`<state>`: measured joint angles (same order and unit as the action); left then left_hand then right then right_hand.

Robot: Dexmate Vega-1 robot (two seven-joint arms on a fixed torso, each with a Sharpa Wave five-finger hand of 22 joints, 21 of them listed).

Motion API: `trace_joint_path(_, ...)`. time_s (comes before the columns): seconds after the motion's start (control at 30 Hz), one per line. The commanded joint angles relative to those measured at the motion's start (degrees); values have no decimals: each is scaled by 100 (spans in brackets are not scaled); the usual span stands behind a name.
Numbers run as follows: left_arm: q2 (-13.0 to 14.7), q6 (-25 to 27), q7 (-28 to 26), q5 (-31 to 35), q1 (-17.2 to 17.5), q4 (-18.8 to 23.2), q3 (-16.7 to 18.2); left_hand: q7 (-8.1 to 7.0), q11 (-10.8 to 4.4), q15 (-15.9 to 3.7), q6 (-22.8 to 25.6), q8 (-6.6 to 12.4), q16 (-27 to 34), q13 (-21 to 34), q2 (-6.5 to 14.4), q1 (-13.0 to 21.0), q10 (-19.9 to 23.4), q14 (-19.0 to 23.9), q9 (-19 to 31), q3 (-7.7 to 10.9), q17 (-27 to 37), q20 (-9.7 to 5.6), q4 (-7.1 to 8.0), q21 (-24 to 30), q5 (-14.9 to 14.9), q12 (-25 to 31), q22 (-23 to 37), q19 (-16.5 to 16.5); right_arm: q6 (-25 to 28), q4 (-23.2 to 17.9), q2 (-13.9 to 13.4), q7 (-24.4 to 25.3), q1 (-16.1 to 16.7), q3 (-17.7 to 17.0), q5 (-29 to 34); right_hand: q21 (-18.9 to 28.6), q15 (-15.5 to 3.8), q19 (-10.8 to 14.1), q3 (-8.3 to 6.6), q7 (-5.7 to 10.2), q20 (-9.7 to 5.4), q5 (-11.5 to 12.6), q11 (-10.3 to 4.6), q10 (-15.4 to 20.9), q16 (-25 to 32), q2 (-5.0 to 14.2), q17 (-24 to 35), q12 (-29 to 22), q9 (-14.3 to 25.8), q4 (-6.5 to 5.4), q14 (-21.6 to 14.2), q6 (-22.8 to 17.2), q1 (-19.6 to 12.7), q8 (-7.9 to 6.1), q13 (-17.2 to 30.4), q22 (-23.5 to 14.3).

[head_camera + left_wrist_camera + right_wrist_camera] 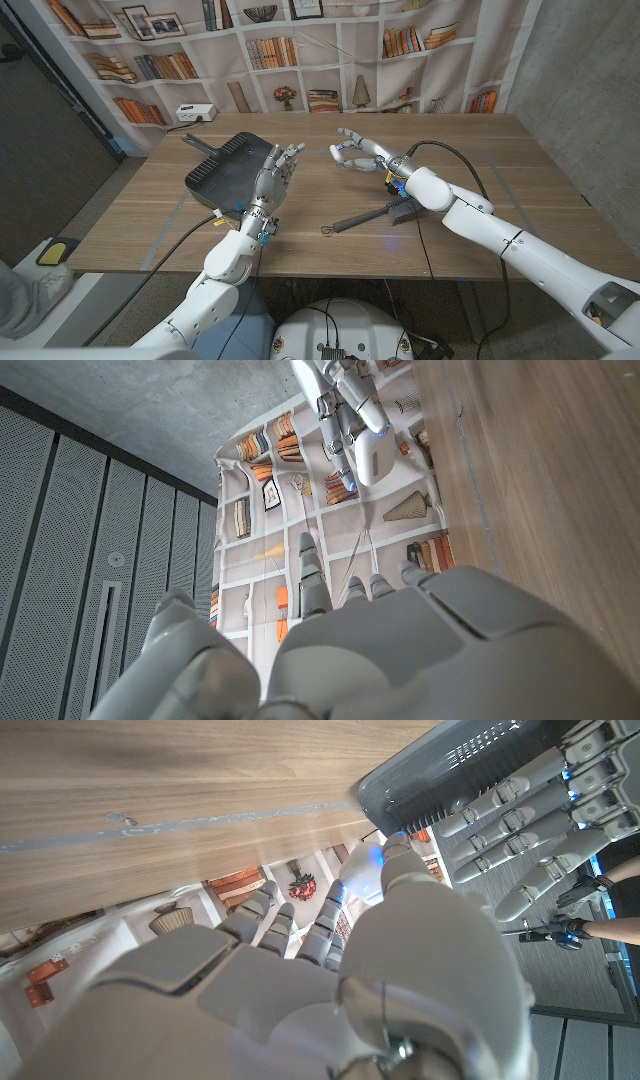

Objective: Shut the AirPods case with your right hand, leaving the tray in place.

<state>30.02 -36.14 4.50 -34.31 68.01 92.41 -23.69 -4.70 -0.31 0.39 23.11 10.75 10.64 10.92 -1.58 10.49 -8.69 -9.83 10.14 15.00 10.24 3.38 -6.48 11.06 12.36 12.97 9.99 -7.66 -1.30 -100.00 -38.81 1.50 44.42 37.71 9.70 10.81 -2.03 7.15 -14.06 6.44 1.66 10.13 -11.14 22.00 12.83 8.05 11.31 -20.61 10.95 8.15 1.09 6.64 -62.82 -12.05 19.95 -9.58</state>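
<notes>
Dark grey tray (222, 166) sits beside your left hand (275, 172); your right hand (355, 151) hovers, fingers spread, holding nothing.

Table (470, 160): matt brown wood, fine lengthwise grain, smooth.
Tray (225, 165): dark grey plastic, matt, a ribbed patch seen on its surface.
Left hand (273, 178): smooth grey plastic shells with a dull sheen.
Right hand (355, 150): pale grey-white plastic, smooth, lightly glossy.
Brush (375, 214): black, matt; material cannot be told.
Backdrop (330, 60): printed cloth, creased, showing bookshelves.
</notes>
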Motion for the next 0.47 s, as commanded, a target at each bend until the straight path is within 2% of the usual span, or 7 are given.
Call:
trace_joint_path(0.03,76,-71,-125,77,228,170,173,-3,8,-15,-5,-22,58,20,32,42,49,-455,13,16,19,-20,-18,44,39,35,13,51,115,-167,24,123,92,27,-14,21,-770,73,2,0,2,36,-125,216,-14,25,14,-44,11,-1,-44,-2,1,37,57,-6)
trace_joint_path(0.47,14,-122,-178,190,243,84,149,-10,9,-28,46,2,55,19,53,65,81,-424,13,20,17,-36,-25,46,42,38,13,80,-29,15,13,105,54,13,-80,10,-772,67,1,7,-11,39,-123,225,-14,33,15,-45,12,-3,-55,-35,-1,32,64,-6)
